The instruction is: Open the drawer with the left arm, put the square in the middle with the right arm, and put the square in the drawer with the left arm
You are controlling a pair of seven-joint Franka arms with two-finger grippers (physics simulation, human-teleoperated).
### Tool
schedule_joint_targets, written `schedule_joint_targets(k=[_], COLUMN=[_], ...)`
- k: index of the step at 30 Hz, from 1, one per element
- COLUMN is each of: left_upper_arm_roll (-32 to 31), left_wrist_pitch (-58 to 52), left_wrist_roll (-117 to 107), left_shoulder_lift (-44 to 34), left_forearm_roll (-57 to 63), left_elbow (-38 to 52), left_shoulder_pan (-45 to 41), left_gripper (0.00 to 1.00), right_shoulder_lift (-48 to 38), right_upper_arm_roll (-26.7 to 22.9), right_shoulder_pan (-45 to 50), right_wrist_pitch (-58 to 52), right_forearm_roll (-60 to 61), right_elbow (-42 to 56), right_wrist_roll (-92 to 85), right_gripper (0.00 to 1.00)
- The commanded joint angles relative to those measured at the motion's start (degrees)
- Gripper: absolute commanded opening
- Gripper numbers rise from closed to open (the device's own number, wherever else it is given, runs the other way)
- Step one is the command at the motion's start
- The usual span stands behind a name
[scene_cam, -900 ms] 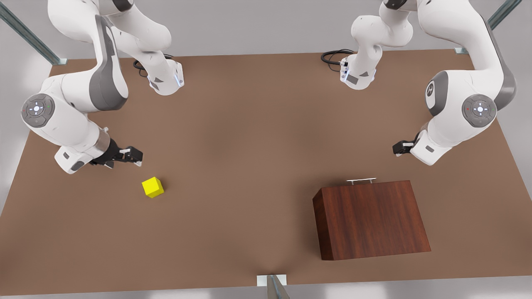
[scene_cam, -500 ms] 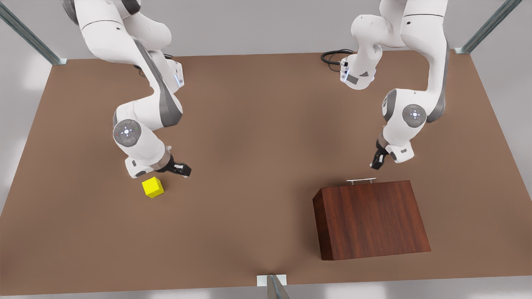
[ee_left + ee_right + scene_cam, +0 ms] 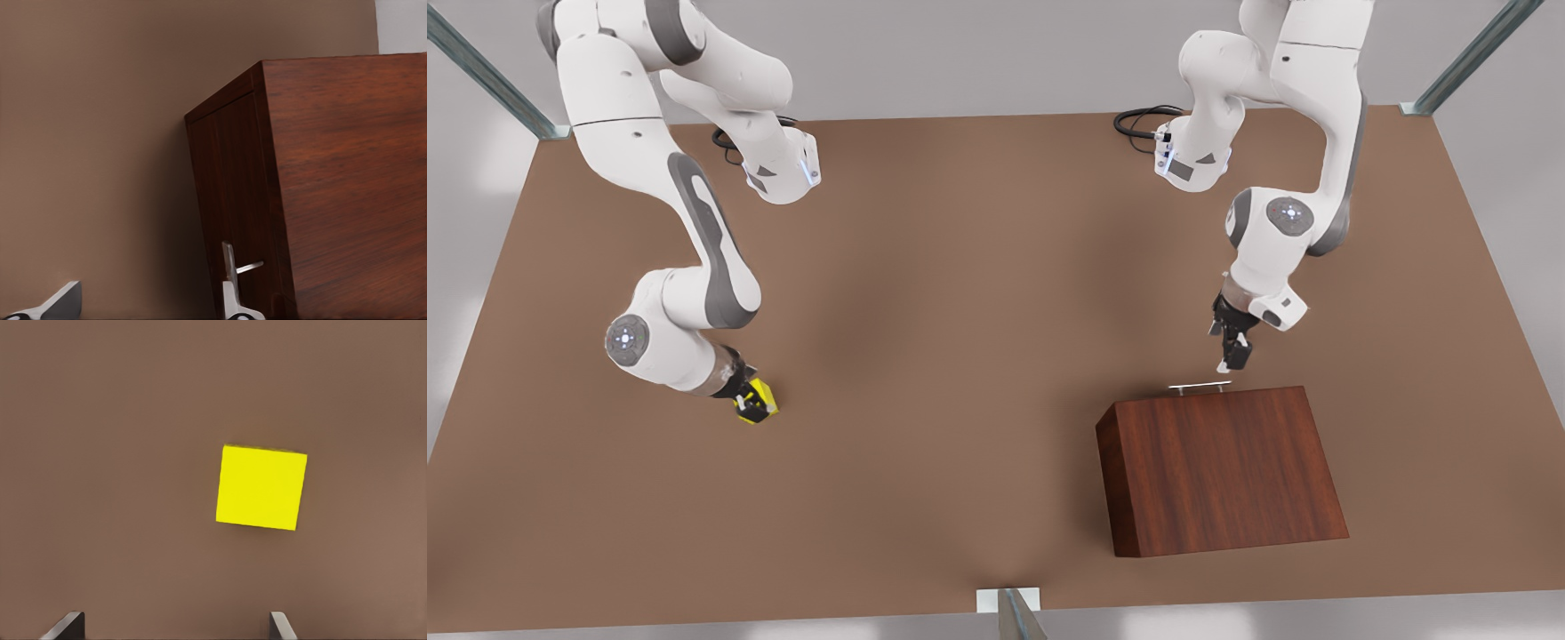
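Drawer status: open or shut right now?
Shut. The drawer's handle sits right against the wooden box; no tray projects. The left claw hovers near it.

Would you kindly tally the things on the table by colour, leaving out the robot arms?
Yellow: 1, the square, with the right gripper open above it.
Reddish-brown wood: 1, the box with its drawer shut, the left gripper open near the silver handle.
Total: 2.
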Motion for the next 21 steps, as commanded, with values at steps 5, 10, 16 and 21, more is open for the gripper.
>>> schedule_joint_targets(k=[5,10,16,21], left_upper_arm_roll=[0.01,0.01,0.01,-0.08], left_wrist_pitch=[1.27,3.46,4.35,4.35], left_wrist_roll=[0.09,0.09,0.09,0.09], left_shoulder_lift=[0.91,2.93,3.37,4.42], left_forearm_roll=[0.36,0.36,0.62,0.53], left_elbow=[-0.12,0.15,0.58,1.55], left_shoulder_pan=[0.58,0.31,0.23,-0.12], left_gripper=[1.00,1.00,1.00,1.00], right_shoulder_lift=[1.60,2.83,7.93,9.16], right_upper_arm_roll=[0.09,0.01,0.36,0.01], right_shoulder_pan=[0.17,-2.20,-4.22,-6.42], right_wrist_pitch=[-3.34,-5.19,0.61,0.61], right_forearm_roll=[-0.26,-7.03,-6.51,-6.77], right_elbow=[3.66,5.51,3.57,3.05], right_wrist_roll=[0.64,6.88,-3.76,-4.37], right_gripper=[1.00,1.00,1.00,1.00])
